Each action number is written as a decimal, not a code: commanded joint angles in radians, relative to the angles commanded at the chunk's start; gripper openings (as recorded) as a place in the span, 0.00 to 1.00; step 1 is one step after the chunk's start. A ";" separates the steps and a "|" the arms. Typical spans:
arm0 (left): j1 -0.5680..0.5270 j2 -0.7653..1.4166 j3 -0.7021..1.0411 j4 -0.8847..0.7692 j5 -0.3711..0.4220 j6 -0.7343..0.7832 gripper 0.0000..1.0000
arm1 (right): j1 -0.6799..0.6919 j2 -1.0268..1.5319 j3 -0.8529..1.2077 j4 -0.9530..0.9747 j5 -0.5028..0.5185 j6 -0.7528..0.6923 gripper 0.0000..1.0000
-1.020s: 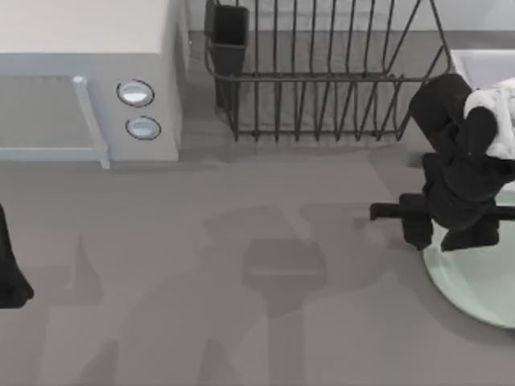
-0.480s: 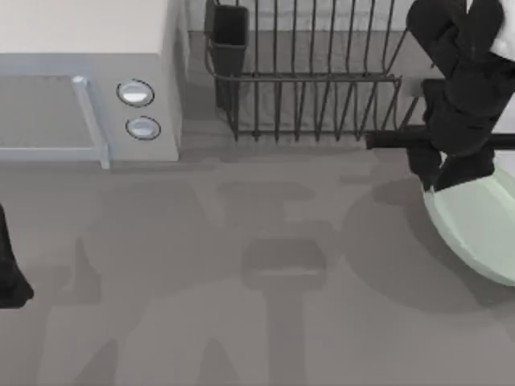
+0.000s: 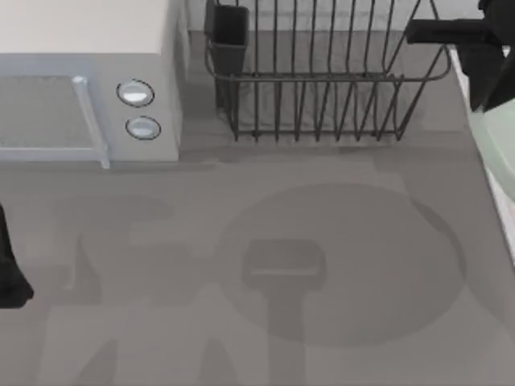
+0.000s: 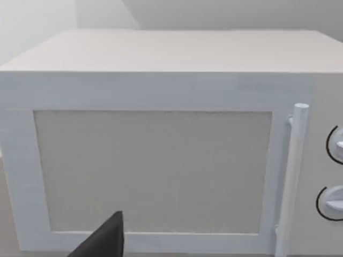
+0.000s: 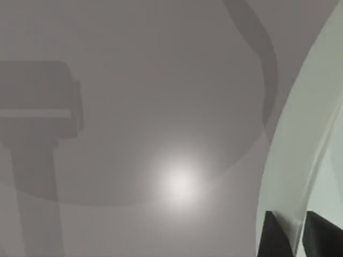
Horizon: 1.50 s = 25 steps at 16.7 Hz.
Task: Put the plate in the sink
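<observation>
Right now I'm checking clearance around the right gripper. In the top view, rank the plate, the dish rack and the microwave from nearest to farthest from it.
Measured from the right gripper, at the top view's upper right:
1. The plate, held at its rim, at the right edge.
2. The dish rack, just to its left.
3. The microwave, far left.

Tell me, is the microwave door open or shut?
Shut: the microwave door sits flush in its frame, handle upright beside the dials.

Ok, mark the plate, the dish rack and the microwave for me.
plate (image 3: 500, 153): top view, pale green face near the right edge.
dish rack (image 3: 322, 76): top view, front rim wire.
microwave (image 4: 155, 171): left wrist view, door panel.
</observation>
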 joint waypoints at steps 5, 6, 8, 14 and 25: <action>0.000 0.000 0.000 0.000 0.000 0.000 1.00 | -0.003 -0.012 0.067 -0.068 0.000 -0.003 0.00; 0.000 0.000 0.000 0.000 0.000 0.000 1.00 | -0.003 -0.012 0.067 -0.068 0.000 -0.003 0.00; 0.000 0.000 0.000 0.000 0.000 0.000 1.00 | 0.001 -0.008 0.067 -0.066 0.000 -0.003 0.00; 0.000 0.000 0.000 0.000 0.000 0.000 1.00 | -0.112 0.203 0.266 -0.081 0.000 -0.115 0.00; 0.000 0.000 0.000 0.000 0.000 0.000 1.00 | -0.429 0.771 0.780 -0.093 0.001 -0.430 0.00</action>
